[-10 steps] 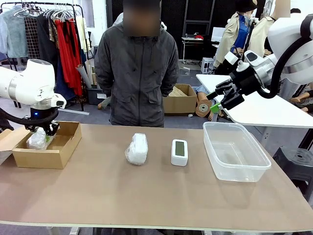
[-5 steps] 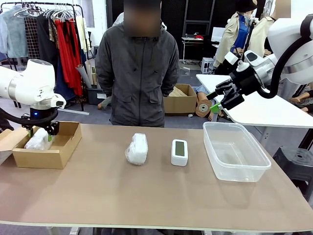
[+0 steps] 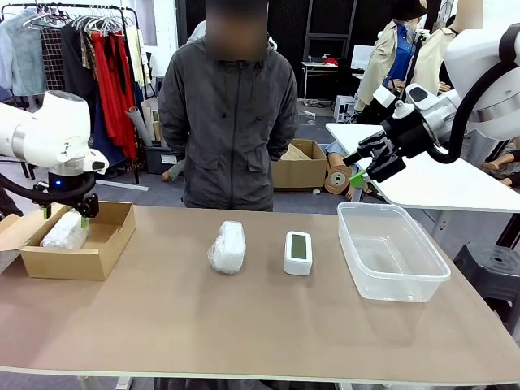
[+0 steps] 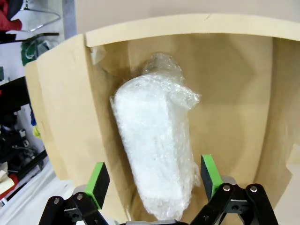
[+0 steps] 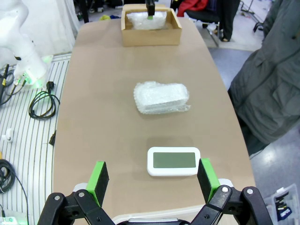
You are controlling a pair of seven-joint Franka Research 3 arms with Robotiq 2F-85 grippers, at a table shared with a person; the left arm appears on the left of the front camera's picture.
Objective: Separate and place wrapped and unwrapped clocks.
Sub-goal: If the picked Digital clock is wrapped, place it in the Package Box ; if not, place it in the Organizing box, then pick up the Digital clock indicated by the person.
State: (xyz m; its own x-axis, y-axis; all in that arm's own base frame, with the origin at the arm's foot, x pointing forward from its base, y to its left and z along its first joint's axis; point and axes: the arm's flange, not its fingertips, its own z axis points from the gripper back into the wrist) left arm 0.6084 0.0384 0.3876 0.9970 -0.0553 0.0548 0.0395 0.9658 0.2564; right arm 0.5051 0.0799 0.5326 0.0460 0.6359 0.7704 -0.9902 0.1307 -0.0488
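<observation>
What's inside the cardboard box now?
One wrapped clock lies in the cardboard box, the open left gripper straddling it. Bare cardboard floor shows beside it; the floor beneath the bundle and the clock's face are covered.

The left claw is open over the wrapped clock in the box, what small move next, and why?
Probably lift the left claw straight up out of the cardboard box: its jaws stand open beside the wrapped clock lying on the box floor, and a second wrapped clock waits mid-table.
</observation>
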